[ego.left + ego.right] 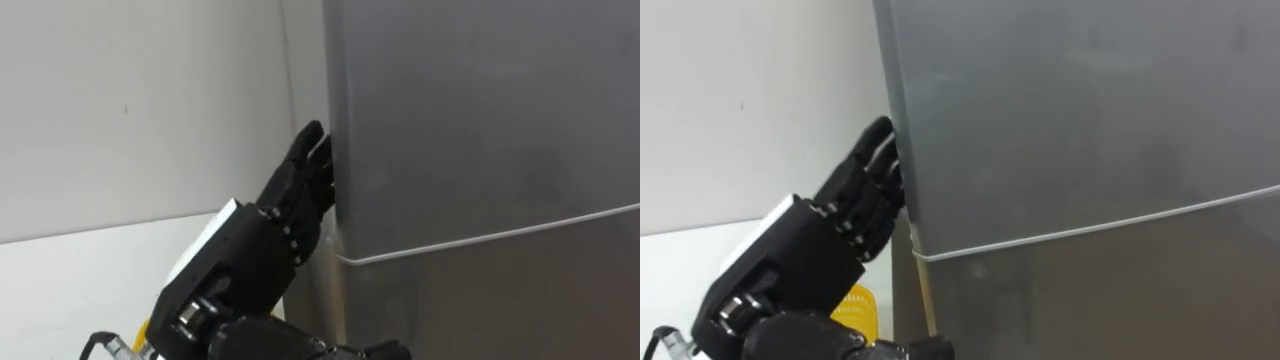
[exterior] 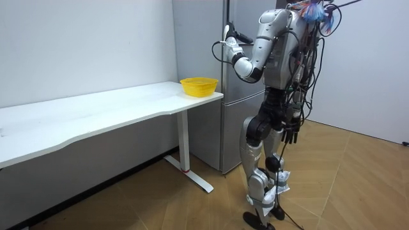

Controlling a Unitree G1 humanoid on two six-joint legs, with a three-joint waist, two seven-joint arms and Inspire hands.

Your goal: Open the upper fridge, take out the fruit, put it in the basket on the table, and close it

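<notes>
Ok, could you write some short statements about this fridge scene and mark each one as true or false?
1. The left robot hand reaches the left edge of the upper fridge door. True.
2. The upper fridge door stands wide open. False: it is closed.
3. A yellow bowl sits on the white table. True.
4. The robot kneels on the floor. False: it stands upright.
5. The left robot hand holds a bottle. False: it holds nothing.

We see fridge (image 1: 480, 120): grey metal look, smooth, satin sheen | left hand (image 1: 290, 205): black plastic, mostly matt | counter (image 2: 96, 115): white, smooth top | bowl (image 2: 199, 85): yellow plastic, slight gloss | floor (image 2: 345, 185): wood parquet, low sheen | wall (image 1: 130, 100): matt white
</notes>
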